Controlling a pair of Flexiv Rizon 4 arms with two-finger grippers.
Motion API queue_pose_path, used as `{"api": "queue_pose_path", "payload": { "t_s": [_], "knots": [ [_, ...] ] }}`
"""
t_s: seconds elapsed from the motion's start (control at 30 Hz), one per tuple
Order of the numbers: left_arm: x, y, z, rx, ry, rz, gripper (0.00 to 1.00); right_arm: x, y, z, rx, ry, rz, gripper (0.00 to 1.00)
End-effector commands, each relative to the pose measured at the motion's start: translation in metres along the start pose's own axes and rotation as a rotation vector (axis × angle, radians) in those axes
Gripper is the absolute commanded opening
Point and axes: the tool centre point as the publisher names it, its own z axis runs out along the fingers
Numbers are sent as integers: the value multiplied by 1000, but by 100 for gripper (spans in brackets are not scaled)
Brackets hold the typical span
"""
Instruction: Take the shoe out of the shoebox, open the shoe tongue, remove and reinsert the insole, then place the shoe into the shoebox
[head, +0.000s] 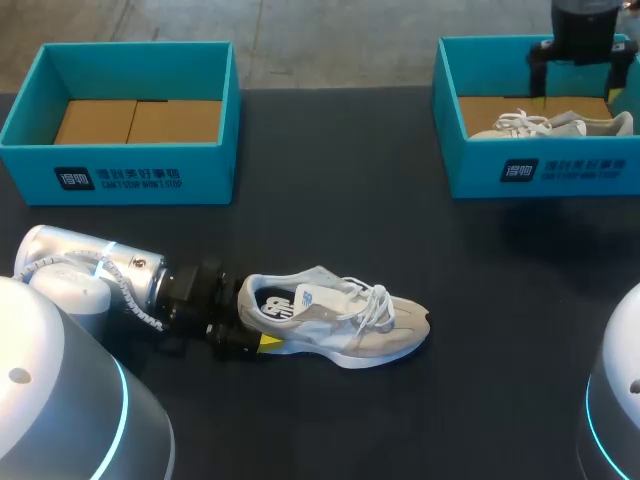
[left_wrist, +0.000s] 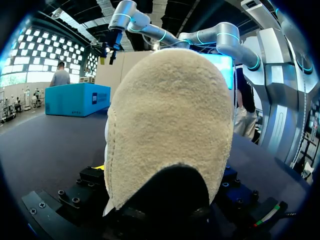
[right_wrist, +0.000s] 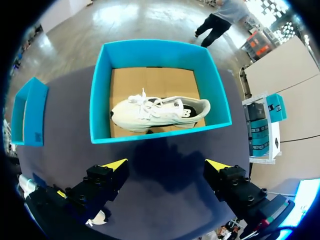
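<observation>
White shoe (right_wrist: 160, 112) lying in teal shoebox (right_wrist: 159, 48), right claw (right_wrist: 166, 165) spread wide over dark table (right_wrist: 165, 200)

The left shoebox (head: 212, 172) and right shoebox (head: 602, 172) bear white print, seemingly illegible.

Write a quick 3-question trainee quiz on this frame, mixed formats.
1. True or false: the left box holds a shoe.
2. Fill in: the right hand hovers open over the ___ box.
3. The table shoe is gripped at the heel by: A) the left hand; B) the right hand; C) neither.

Key: 1 false, only its cardboard floor shows. 2 right; the right box holds the boxed shoe. 3 A.
</observation>
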Motion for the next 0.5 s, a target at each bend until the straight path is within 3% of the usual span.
{"api": "queue_pose_path", "payload": {
  "t_s": [0.03, 0.17, 0.5],
  "knots": [
    [-3, 1, 1, -2, 2, 0, 0, 11, -10, -13, -11, -12, 17, 100],
    [-3, 1, 1, -2, 2, 0, 0, 27, -19, -17, 16, -22, 54, 100],
    [-3, 1, 1, -2, 2, 0, 0, 75, -48, -32, -1, -6, 177, 100]
  ]
}}
